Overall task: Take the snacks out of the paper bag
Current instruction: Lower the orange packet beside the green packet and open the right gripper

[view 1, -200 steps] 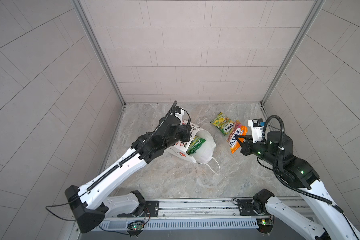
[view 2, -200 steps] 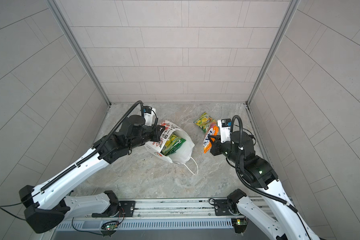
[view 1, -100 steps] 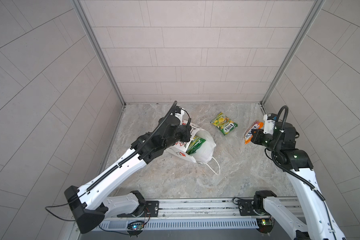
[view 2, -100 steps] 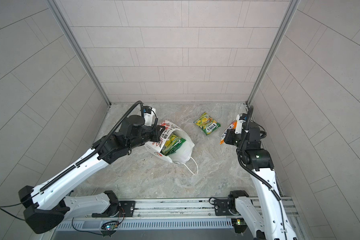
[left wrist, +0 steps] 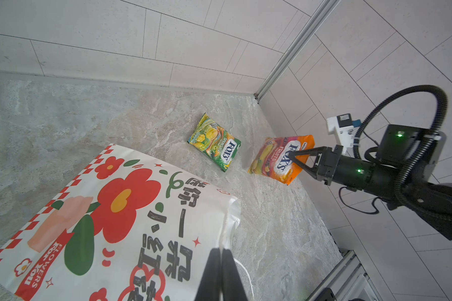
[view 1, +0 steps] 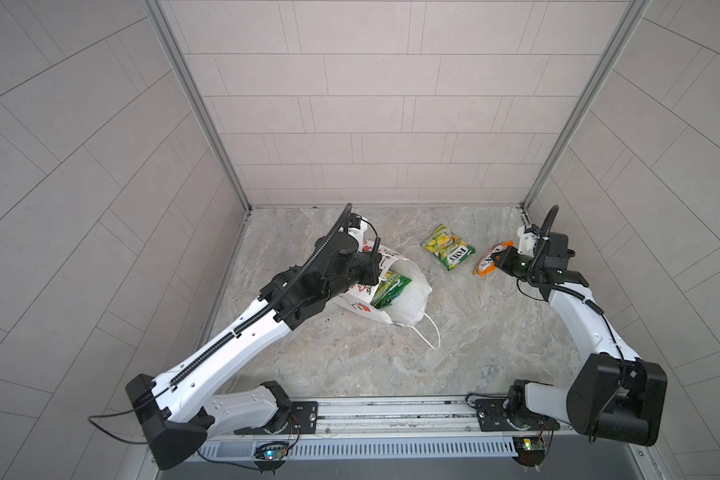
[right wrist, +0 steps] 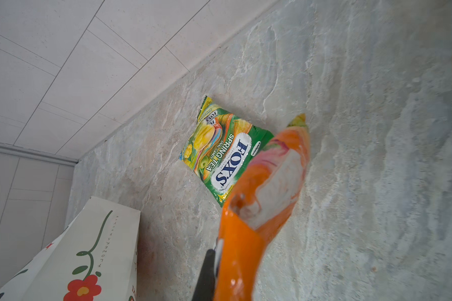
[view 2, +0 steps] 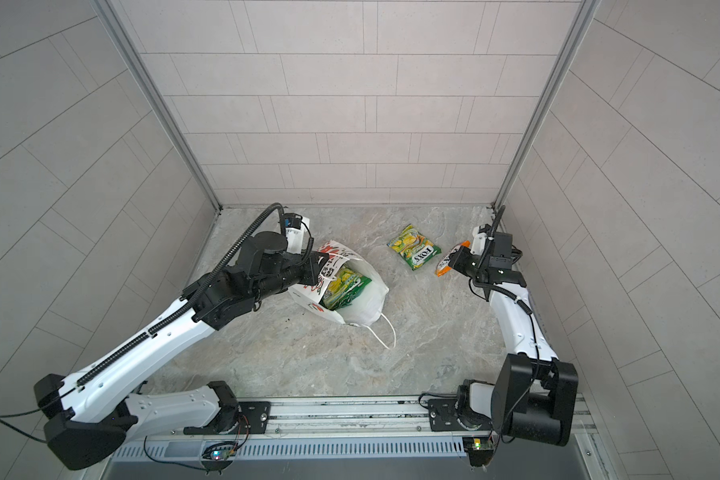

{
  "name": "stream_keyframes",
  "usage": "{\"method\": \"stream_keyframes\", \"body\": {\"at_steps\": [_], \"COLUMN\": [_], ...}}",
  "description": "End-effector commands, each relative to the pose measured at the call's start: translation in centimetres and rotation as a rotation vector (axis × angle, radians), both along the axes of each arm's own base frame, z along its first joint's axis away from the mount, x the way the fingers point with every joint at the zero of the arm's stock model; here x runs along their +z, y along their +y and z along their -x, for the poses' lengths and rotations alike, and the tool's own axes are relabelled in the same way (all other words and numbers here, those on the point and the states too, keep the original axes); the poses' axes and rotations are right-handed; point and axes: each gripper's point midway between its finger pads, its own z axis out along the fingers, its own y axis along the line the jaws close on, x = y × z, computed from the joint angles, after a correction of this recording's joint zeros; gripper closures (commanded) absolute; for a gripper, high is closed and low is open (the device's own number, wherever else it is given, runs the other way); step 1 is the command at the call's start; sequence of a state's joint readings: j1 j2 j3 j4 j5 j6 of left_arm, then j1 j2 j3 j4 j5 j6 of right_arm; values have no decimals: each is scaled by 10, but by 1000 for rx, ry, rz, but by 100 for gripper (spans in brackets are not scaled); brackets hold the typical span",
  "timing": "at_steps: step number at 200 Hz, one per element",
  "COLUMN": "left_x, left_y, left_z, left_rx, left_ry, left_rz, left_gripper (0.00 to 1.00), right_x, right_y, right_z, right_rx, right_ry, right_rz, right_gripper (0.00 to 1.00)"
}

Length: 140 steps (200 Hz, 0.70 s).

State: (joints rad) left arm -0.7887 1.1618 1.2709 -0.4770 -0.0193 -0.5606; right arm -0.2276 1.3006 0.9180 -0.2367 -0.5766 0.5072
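You were at the set-down of the second snack. Your right gripper (left wrist: 295, 156) was clamped on one edge of the orange packet (left wrist: 270, 156), which hung near the far right corner of the tabletop (view 1: 391, 365). Whether its low end touched the surface, I could not tell. A yellow-green packet (view 1: 447, 250) lay flat just beside it, toward the middle of the far edge. Your left gripper (left wrist: 221, 254) was pinched shut on the rim of the paper bag (left wrist: 128, 208), which lay tipped over toward the far left. More green packets (view 1: 389, 286) showed in its mouth. The next move called for releasing the orange one clear of its neighbour, then reaching into that mouth.
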Motion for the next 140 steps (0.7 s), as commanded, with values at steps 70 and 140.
{"method": "stream_keyframes", "body": {"at_steps": [70, 140], "left_x": [11, 10], "left_y": [0, 0], "left_z": [2, 2], "left_rx": [-14, -12], "left_ry": [-34, -31], "left_rz": [3, -1], "left_gripper": [100, 100], "right_x": [-41, -96], "right_y": [-13, -43], "right_z": [-40, -12], "right_rx": [30, -30], "right_ry": [34, 238], "right_rz": [-127, 36], "right_gripper": [100, 100]}}
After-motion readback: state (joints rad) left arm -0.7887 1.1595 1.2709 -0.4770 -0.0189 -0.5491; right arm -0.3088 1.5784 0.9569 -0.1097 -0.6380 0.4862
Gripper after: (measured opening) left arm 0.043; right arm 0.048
